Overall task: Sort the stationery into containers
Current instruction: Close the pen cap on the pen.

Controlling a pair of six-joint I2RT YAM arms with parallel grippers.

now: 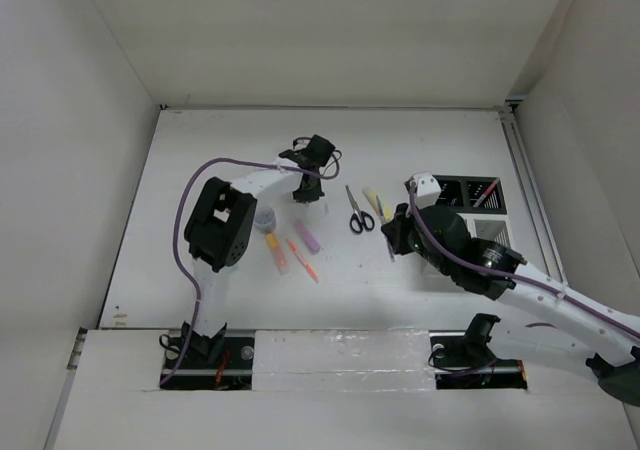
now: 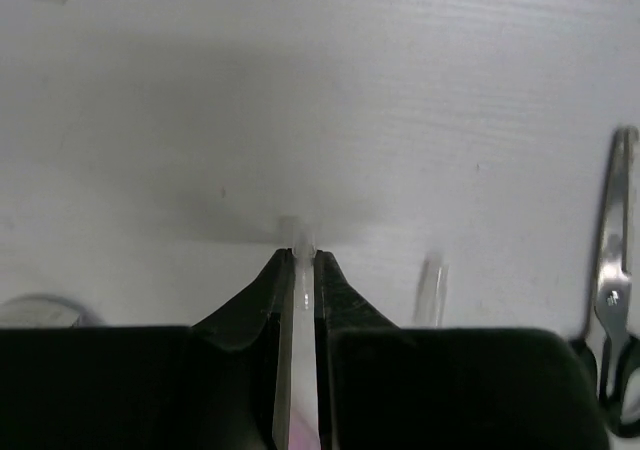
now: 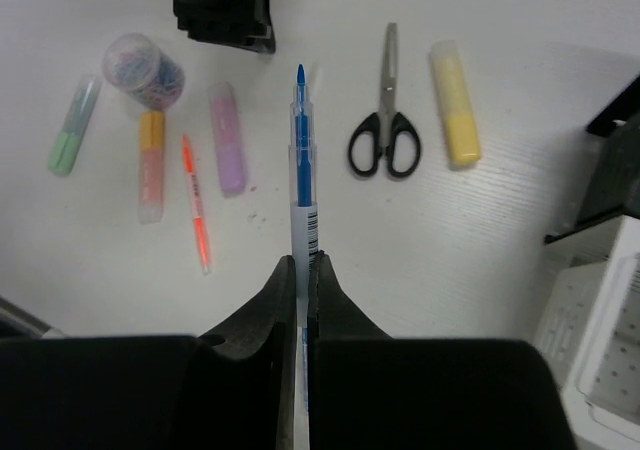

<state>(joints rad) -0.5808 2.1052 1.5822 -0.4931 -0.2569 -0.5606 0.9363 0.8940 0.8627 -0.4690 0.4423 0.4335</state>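
The right pincer [image 3: 302, 260] is pressed together on a blue pen [image 3: 300, 140], held low on the barrel with the tip pointing away, above the table [image 1: 230, 140] and near the organizer [image 3: 590, 300]. The left pincer [image 2: 300, 255] is pinching a pale clear stick [image 2: 298, 235]; from here I can't tell whether it is a pen or a marker.

All of these should be light, stiff and smooth, and likely to roll, so a grip across the middle of the barrel looks best. The scissors [image 3: 387, 120] lie flat and look heavier; the black handles or the pivot seem the place to take them. The round tub [image 3: 145, 70] is slick and wide for the fingers.

Lying on the table I count four markers: green [image 3: 70, 125], orange [image 3: 150, 165], purple [image 3: 228, 135] and yellow [image 3: 455, 115]. There is also one red pen [image 3: 197, 205], one pair of scissors and one tub.
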